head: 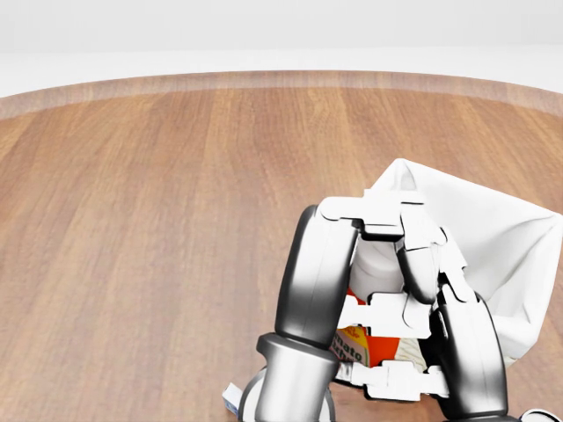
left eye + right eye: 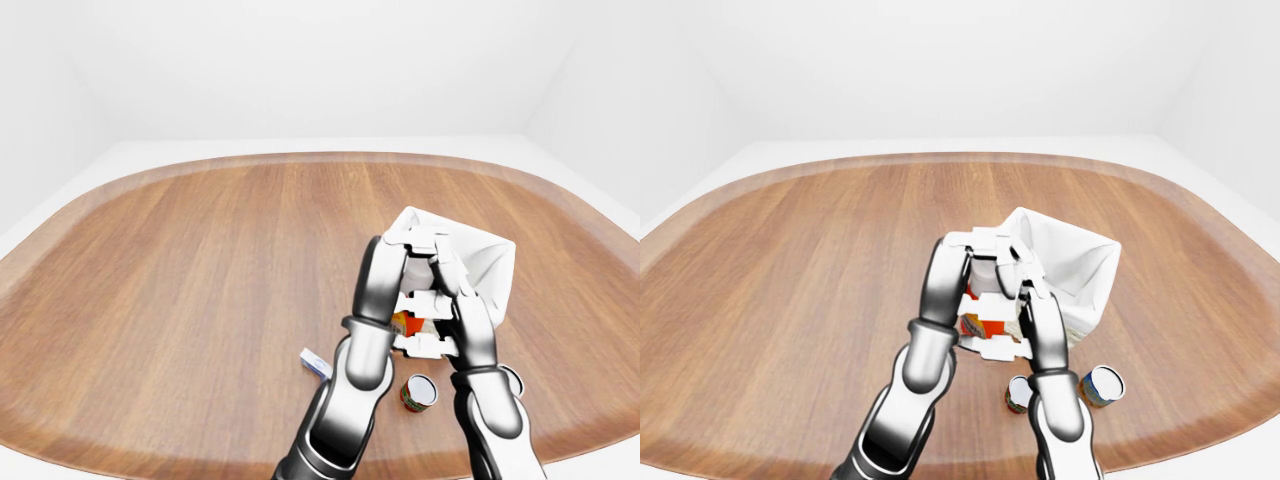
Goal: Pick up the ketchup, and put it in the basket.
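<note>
My hands: left (image 1: 352, 264) and right (image 1: 440, 290) are glossy grey-black with white fingers (image 1: 378, 211). Ketchup (image 1: 378, 343) is red, its label yellow with dark letters. Basket (image 1: 493, 237) is plain white. Table (image 2: 180, 260) is brown woodgrain with a paler rim. Can (image 2: 419, 393) is red with a white top. Walls are white.

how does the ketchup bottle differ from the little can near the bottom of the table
The red ketchup bottle with the white cap is held up off the wooden table between the left hand and right hand; the small red round can stands free on the table, untouched. The bottle looks taller. The bottle sits beside the white basket; the can lies nearer the view's bottom. Both are red.
</note>
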You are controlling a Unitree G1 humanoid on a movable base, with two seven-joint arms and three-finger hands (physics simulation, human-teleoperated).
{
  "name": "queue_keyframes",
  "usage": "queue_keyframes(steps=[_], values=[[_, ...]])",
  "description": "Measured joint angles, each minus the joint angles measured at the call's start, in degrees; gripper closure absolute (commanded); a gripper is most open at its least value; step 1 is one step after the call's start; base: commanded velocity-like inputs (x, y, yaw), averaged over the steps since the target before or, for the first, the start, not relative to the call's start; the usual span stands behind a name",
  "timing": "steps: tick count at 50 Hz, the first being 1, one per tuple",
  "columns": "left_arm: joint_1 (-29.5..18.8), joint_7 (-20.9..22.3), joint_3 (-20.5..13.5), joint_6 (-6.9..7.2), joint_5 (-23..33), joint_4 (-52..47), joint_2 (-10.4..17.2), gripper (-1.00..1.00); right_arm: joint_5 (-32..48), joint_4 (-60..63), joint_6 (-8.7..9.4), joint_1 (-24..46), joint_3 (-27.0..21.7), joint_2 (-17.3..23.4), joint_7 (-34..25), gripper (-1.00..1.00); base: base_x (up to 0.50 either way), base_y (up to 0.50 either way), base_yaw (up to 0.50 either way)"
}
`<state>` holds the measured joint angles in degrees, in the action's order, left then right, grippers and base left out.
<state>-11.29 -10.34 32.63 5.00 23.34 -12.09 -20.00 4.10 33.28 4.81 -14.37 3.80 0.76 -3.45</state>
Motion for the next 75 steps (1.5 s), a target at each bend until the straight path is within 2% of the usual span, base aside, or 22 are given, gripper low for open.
queue_keyframes(steps=[3,4,5,29,41,48,60,69,75], values=[[-0.07,-0.19,0.02,0.00,0.30,-0.72,0.00,0.93,-0.13,-0.12,-0.29,-0.38,0.06,0.05,-0.61,1.00,0.00,0.00,0.00],[-0.11,-0.22,0.30,0.00,0.54,-0.93,0.00,0.82,-0.16,-0.19,-0.39,-0.46,0.15,0.04,-0.80,1.00,0.00,0.00,0.00],[-0.19,-0.42,0.61,0.00,1.19,-1.18,0.00,-1.00,-0.04,-0.34,-0.48,-0.55,0.26,0.03,-0.99,1.00,0.00,0.00,0.00],[0.36,-0.73,3.26,0.00,3.24,-4.56,0.00,-1.00,-0.66,-1.25,-2.01,-0.84,0.26,0.03,-1.53,1.00,0.00,0.00,0.00],[0.31,0.97,1.20,0.00,3.82,-7.06,0.34,-1.00,-0.66,-1.43,-2.53,-0.94,0.41,0.06,-1.44,1.00,0.00,0.00,0.00],[1.23,2.93,-0.80,0.00,3.65,-11.38,2.40,-1.00,-0.76,-1.55,-2.66,-0.92,0.26,0.07,-1.45,1.00,0.00,0.00,0.00],[4.38,5.61,-7.51,0.00,0.01,-21.16,8.83,-1.00,-0.83,-1.76,-2.92,-0.94,0.27,0.04,-1.48,1.00,0.00,0.00,0.00],[8.31,6.71,-16.53,0.00,-5.22,-23.81,14.37,-1.00,-0.90,-2.00,-3.12,-0.93,0.22,0.05,-1.48,1.00,0.00,0.00,0.00],[10.64,7.97,-22.51,0.00,-7.81,-24.88,17.11,-1.00,-0.91,-2.04,-3.14,-0.91,0.13,0.03,-1.48,1.00,0.00,0.00,0.00]])
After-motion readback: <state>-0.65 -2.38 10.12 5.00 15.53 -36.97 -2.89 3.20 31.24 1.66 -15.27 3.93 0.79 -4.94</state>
